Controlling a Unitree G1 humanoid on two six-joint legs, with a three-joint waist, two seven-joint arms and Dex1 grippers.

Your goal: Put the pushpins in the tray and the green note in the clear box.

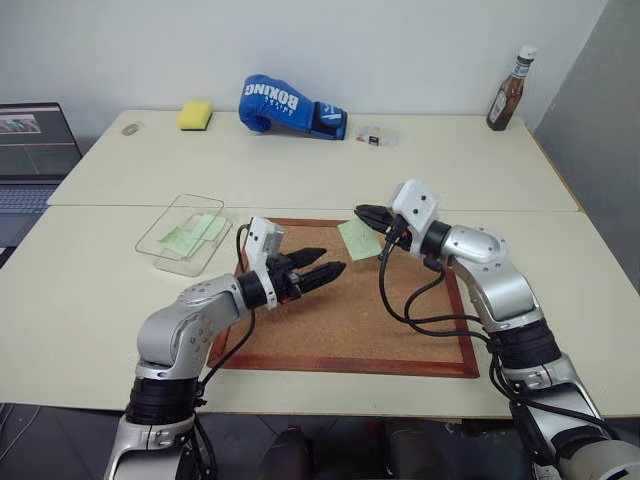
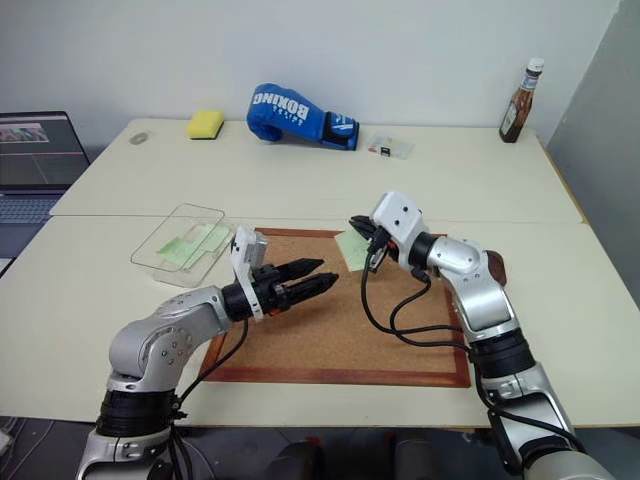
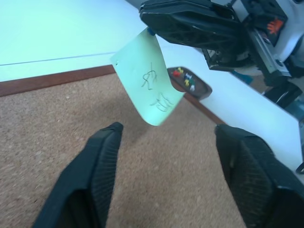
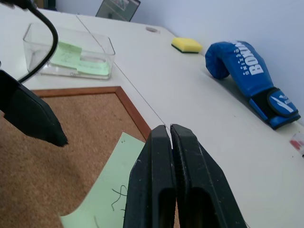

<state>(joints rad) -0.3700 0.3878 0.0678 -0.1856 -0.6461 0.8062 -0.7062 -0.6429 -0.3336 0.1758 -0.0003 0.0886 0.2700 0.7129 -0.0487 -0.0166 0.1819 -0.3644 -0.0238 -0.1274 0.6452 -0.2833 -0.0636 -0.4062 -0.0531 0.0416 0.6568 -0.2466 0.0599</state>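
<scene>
Green note lifted off the board, hand-over or carry to the box up next.

R pincer (image 1: 366,214) shut on top edge of the green note (image 1: 359,239), w/ a pushpin (image 3: 150,32) apparently at the pinch; note hangs just above the corkboard (image 1: 350,330). L pincer (image 1: 330,264) wide, empty, aimed at the note. Next, probably: L takes the note's free edge, R lets go, then over to the clear box (image 1: 185,233), which already has green notes inside. Tray (image 3: 190,83) w/ coloured pins sits just off the board's edge by R arm. Pale counter (image 1: 420,160); far side has sponge, boxing glove, sauce bottle, laptop at left.
</scene>
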